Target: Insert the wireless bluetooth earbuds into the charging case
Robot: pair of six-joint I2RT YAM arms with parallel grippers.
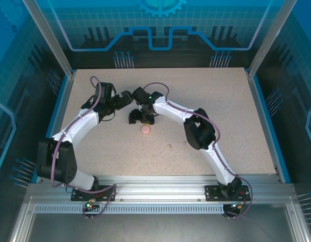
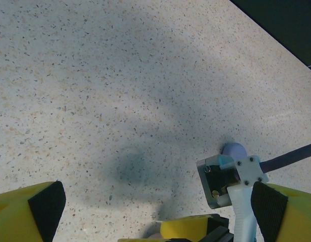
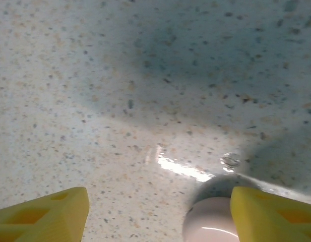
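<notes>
- Left gripper (image 2: 158, 201): jaws wide apart, holding nothing, above the bare table (image 1: 221, 101).
- Right gripper (image 3: 158, 212): jaws apart, low over the table; pink round case (image 3: 210, 224) sits between them, beside one finger.
- Two tiny earbuds (image 1: 169, 146): lying loose on the table, right of the case.

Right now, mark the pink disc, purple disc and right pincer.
pink disc (image 1: 144, 129), top view, its centre.
purple disc (image 2: 234, 149), left wrist view, its visible top.
right pincer (image 3: 159, 214), right wrist view, midway between fingertips.
</notes>
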